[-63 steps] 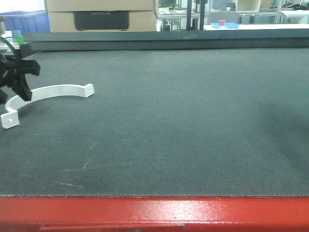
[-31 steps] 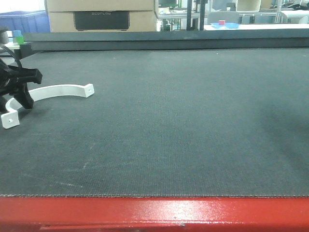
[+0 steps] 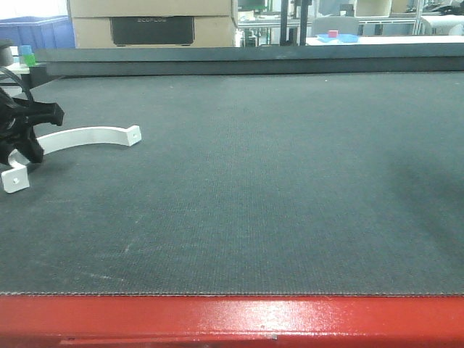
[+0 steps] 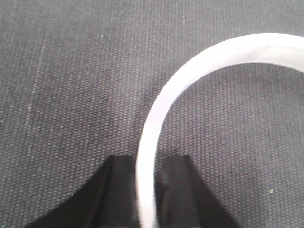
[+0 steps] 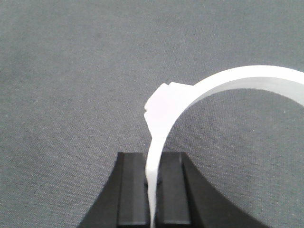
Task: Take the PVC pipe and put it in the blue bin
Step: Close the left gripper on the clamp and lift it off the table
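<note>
The PVC pipe [image 3: 87,135] is a thin white half-ring with a small drilled tab at each end. It lies flat on the dark woven desk [image 3: 290,181] near its left edge. The left end effector [image 4: 148,164] stands over the arc close to the nearer tab, and its two black fingers press against either face of the band, pinching it edgewise. The piece looks light and rigid with a smooth plastic skin, so it should lift easily. It could, however, swing or slip in the pinch, because the hold sits far from the arc's middle. A grip nearer the crown would likely carry it more steadily. The right end effector [image 5: 153,161], unseen in the front view, is closed on a second white arc [image 5: 228,78] just below its tab. The band runs up from between the fingers. A blue bin [image 3: 36,30] shows beyond the desk's far left corner, well apart from the pipe, and it is probably the target.
</note>
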You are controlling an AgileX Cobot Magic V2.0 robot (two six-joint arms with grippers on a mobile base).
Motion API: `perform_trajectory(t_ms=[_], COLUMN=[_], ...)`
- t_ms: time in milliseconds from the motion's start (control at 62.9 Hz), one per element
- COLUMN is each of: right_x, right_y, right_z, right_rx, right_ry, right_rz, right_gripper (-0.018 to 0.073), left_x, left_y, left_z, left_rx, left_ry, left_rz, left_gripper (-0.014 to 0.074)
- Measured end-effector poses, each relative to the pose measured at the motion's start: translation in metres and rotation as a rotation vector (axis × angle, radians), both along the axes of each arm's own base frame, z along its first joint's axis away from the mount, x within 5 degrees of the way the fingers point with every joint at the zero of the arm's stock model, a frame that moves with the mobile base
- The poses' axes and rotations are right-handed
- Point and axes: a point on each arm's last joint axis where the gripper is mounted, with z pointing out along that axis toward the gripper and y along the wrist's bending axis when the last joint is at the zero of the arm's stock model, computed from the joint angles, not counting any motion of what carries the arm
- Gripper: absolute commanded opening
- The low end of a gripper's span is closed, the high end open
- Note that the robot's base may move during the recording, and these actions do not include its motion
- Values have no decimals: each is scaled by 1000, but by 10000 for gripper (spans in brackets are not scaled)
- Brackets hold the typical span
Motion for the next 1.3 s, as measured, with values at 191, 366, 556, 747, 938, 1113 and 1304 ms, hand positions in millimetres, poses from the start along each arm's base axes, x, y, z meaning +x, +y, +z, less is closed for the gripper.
perform_trajectory(t_ms=[191,366,556,747,938,1113,1304], right_x=[0,1,1,1,1,1,-2], right_y=[0,0,0,0,0,0,0], right_z=[0,1,1,1,1,1,4], right_rx=[0,0,0,0,-1,-1,1], right_ry=[-4,-10,-10,-12,-12,-12,-24], right_rz=[-1,-2,-2,-3,-2,-2,-3], right_gripper=[-169,-169,-169,-169,-169,-169,-169], left_x=[0,0,0,1,1,2,2], left_y=[0,0,0,0,0,1,1], left_z=[0,0,0,1,1,1,1], left_rx=[0,0,0,3,16,24,26], left_ry=[-1,-1,-5,-12,-20,-23,-24], left_rz=[0,0,0,-1,-11,-17,-19], left_gripper=[43,43,17,-111,-111,-111,-111])
